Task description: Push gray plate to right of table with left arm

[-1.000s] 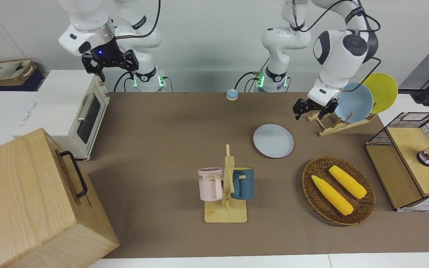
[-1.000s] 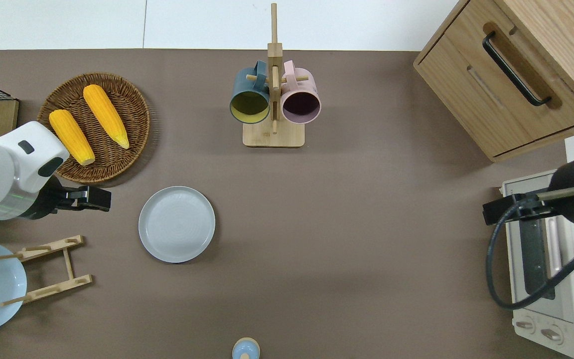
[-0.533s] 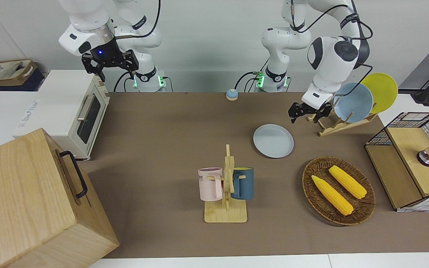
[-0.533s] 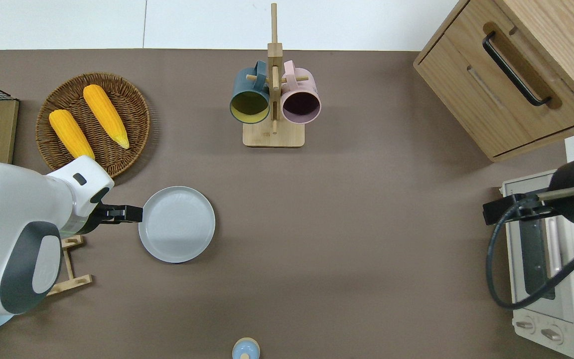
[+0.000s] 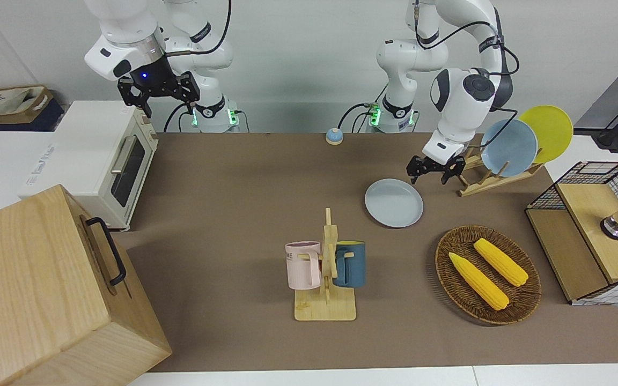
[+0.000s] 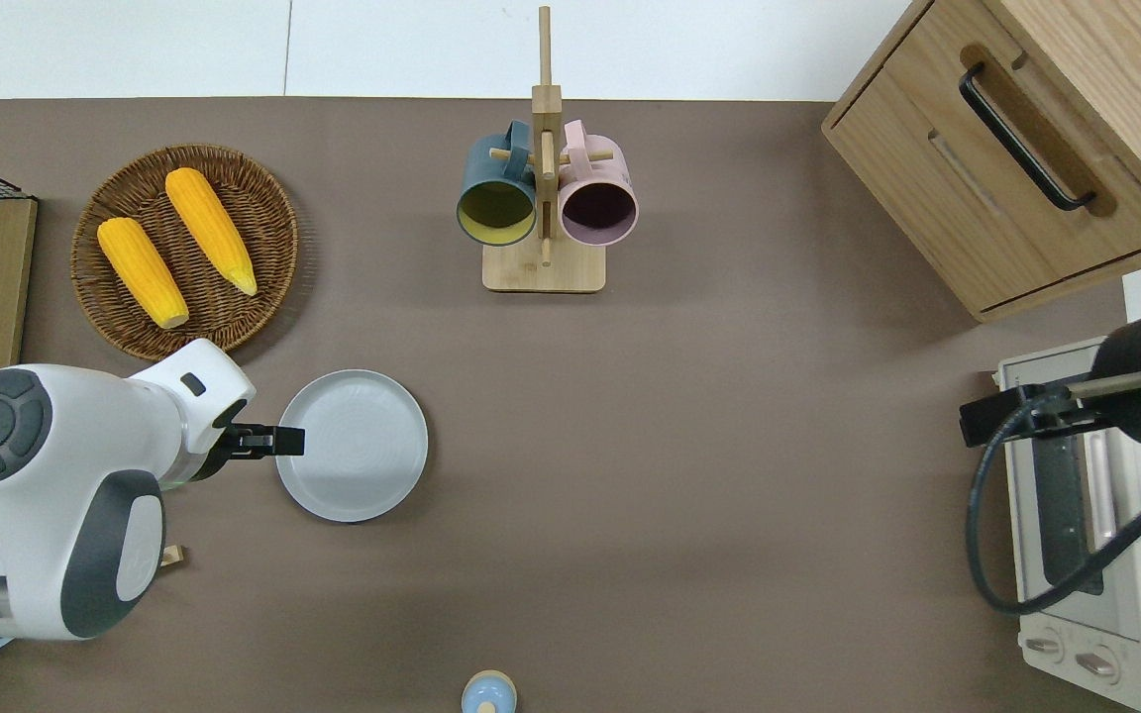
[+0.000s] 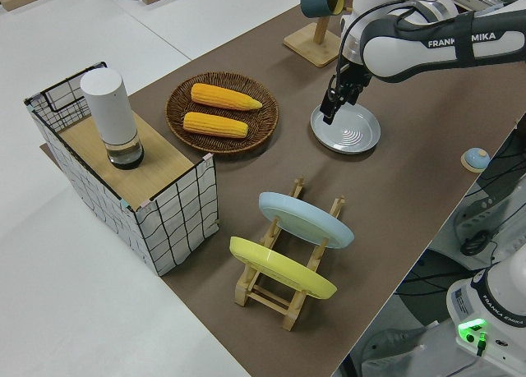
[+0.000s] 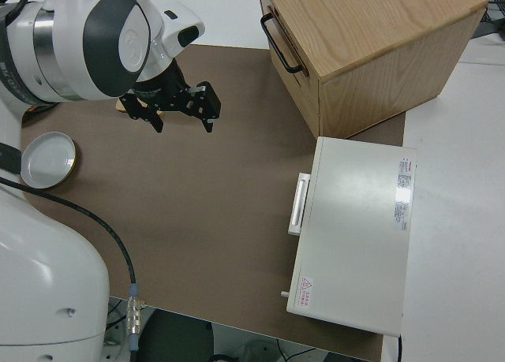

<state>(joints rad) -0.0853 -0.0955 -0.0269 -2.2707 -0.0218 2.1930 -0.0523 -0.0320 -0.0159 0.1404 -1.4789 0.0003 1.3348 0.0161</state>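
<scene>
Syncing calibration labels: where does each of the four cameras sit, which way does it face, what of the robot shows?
Front: across the table, facing both arms; gray plate mid-table.
Overhead: straight down; left gripper at the plate's rim, right arm parked.
Left side: raised at the left arm's end; plate rack nearest, left arm.
Right side: above the right arm; right gripper, toaster oven.
All four share the plate.
</scene>
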